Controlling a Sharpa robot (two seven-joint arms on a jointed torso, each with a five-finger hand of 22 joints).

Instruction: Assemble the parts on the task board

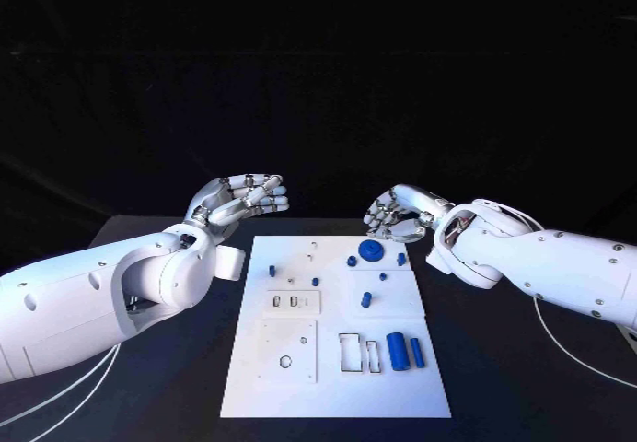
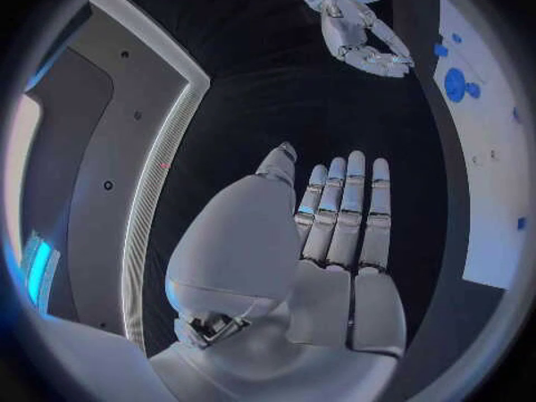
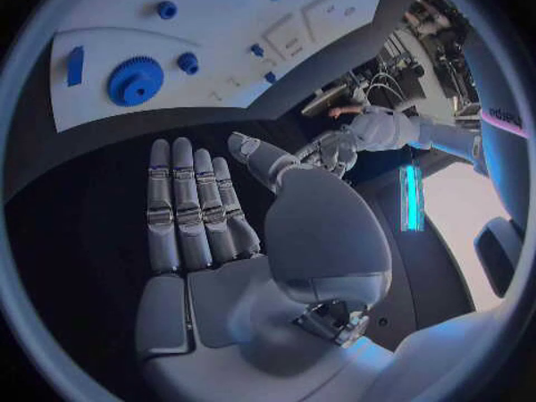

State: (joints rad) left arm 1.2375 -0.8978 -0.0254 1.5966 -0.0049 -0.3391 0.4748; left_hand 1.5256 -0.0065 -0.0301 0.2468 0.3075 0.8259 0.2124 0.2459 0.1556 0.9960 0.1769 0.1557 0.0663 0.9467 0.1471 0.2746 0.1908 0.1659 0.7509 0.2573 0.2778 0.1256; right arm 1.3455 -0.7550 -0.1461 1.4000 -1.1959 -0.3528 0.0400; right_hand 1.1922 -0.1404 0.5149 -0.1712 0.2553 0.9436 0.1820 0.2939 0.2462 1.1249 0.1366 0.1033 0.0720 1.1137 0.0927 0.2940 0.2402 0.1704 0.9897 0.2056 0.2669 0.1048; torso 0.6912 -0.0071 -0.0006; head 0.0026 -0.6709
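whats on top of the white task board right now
Small blue parts lie on the task board: a blue gear, two blue cylinders and several pegs. Neither robot hand covers it.

1. The lower centre of the head view is taken by the white rectangular task board (image 1: 335, 387).
2. Its upper half is crowded by the blue toothed gear (image 1: 370, 250) and small blue upright pegs (image 1: 366, 298).
3. Bare black table (image 1: 531, 387) is left at lower right.
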